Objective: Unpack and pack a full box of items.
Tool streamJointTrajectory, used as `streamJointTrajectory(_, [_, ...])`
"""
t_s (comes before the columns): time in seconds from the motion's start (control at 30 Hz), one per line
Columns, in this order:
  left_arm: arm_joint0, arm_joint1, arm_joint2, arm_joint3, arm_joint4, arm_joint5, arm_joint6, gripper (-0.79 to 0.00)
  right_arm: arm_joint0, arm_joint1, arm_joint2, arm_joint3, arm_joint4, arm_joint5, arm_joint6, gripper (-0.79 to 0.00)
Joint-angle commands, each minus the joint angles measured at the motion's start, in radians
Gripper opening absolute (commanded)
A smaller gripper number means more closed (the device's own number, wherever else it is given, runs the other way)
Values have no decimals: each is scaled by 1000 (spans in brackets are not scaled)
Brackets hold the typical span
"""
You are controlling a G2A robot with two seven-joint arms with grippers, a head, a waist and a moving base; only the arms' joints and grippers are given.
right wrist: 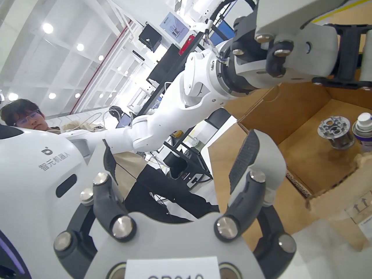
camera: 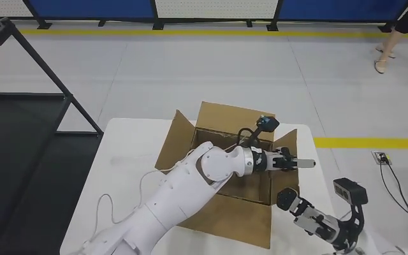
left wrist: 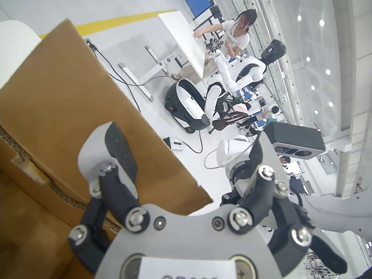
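From where I stand the job looks barely begun: the open brown cardboard box (camera: 226,220) sits on the round-cornered white table (camera: 121,166) with all four flaps folded outward. Seen from the right wrist, there are goods down on its floor, a silvery round machined metal part (right wrist: 334,130) and right beside it a white-capped spray can (right wrist: 362,130). I can see nothing laid out on the bare table around the box, so I'd judge that the unpacking half has hardly started and all of the repacking is left. The rest of the box floor is hidden under the arm, so I can't say how full it is. The left arm stretches from the near left corner of the table clear across the box's mouth, wrist level. The left gripper (camera: 298,164) is out past the right wall, over the right-hand cardboard flap (camera: 285,143). Its two fingers are spread wide and hold nothing; the flap's edge runs close along one finger (left wrist: 116,152), and I can't tell whether they touch. The right arm is tucked low at the table's near right corner, just outside the box. The right gripper (camera: 288,196) is tipped up toward the box's corner, with its fingers parted and nothing between them.
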Motion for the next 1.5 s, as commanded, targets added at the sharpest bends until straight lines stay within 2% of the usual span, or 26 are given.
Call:
streamJointTrajectory(0.0, [-7, -8, 0, 24, -2, -13, -2, 0, -8, 0, 0, -10, -47, 7, -38, 0])
streamJointTrajectory(0.1, [-10, -11, -19, 35, -7, -41, -2, 0, -13, 1, 8, -8, -107, 24, -95, 0])
streamJointTrajectory(0.2, [-1, 1, -53, 22, 12, -65, -4, 0, 0, 3, 12, 3, -135, 44, -141, 0])
streamJointTrajectory(0.3, [16, 27, -111, -17, 52, -77, -2, 0, 9, 6, 18, 15, -165, 81, -170, 0])
streamJointTrajectory(0.4, [56, 67, -197, -103, 109, -78, -2, 0, 4, 8, 19, 19, -179, 93, -185, 0])
streamJointTrajectory(0.5, [139, 117, -311, -253, 180, -66, -15, 0, -2, 11, 28, 25, -194, 113, -205, 0])
streamJointTrajectory(0.67, [358, 192, -523, -616, 314, -13, -46, 0, -3, 15, 35, 26, -226, 159, -242, 0])
streamJointTrajectory(0.8, [543, 227, -668, -871, 386, -7, -21, 0, 5, 19, 29, 25, -303, 240, -259, 0])
streamJointTrajectory(0.93, [707, 248, -798, -1037, 390, -47, 40, 0, 4, 20, 23, 20, -336, 276, -274, 0])
streamJointTrajectory(0.97, [733, 251, -820, -1060, 387, -57, 49, 0, 4, 20, 23, 20, -336, 276, -274, 0])
streamJointTrajectory(1.47, [733, 251, -820, -1060, 387, -57, 49, 0, 4, 20, 23, 20, -336, 276, -274, 0])
